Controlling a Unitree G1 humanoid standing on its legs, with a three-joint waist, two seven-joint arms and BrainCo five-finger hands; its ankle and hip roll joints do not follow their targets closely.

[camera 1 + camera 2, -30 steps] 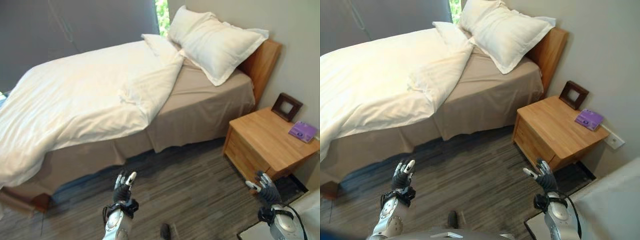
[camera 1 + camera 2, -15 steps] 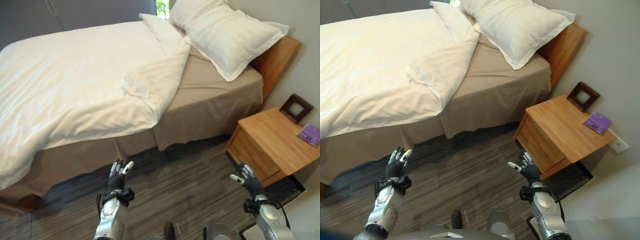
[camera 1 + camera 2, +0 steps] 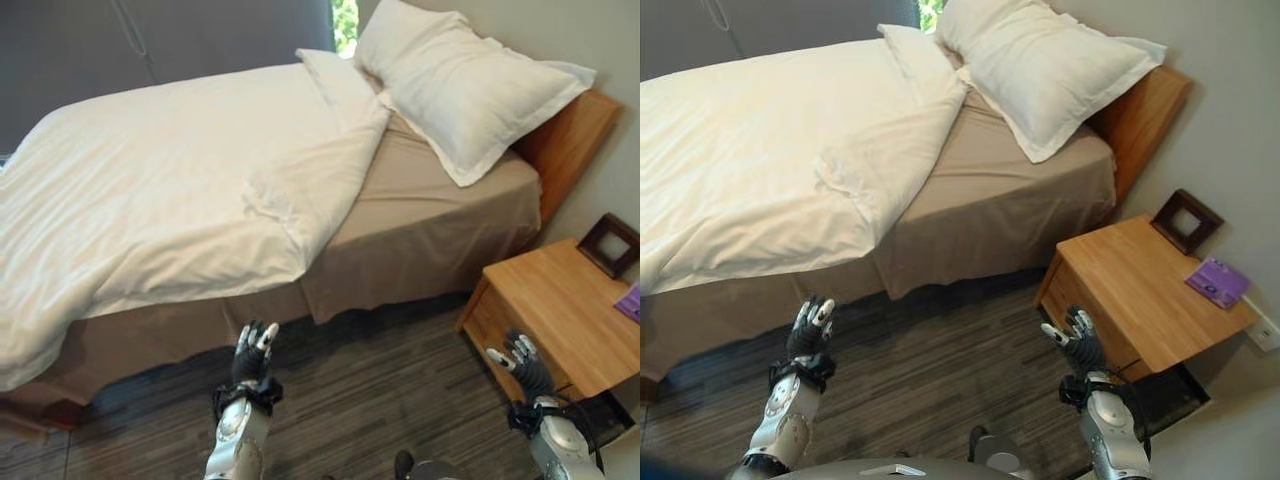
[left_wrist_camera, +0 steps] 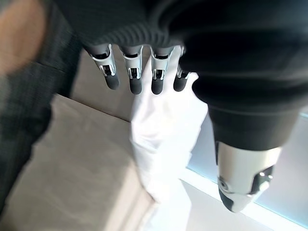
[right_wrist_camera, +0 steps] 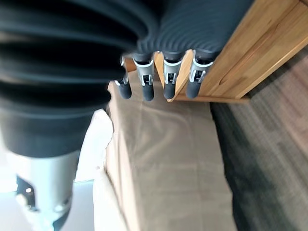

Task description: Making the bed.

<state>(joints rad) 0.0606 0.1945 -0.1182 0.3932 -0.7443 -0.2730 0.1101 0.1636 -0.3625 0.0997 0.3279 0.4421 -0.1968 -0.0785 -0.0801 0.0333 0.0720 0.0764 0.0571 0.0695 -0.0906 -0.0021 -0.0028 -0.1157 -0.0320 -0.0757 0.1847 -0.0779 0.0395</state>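
The whole scene is sliding in the eye views from half a second ago, so the camera is moving with the robot, not the bed [image 3: 420, 230]. Both arms are staying low over the floor [image 3: 940, 380] and well apart from the mattress. The left robot hand [image 3: 253, 352] is hanging released, fingers straight and holding nothing, and the right robot hand [image 3: 1077, 342] is doing the same just beside the nightstand [image 3: 1140, 290]. The duvet [image 3: 170, 190] is lying across the left part of the bed, bunched and folded back along its near edge, leaving a bare strip of tan sheet below the pillow [image 3: 470, 90], which is leaning at the headboard. Nothing on the bed is being touched, so I judge the robot is only taking up a stance; the pulling and smoothing of the duvet is not yet begun.
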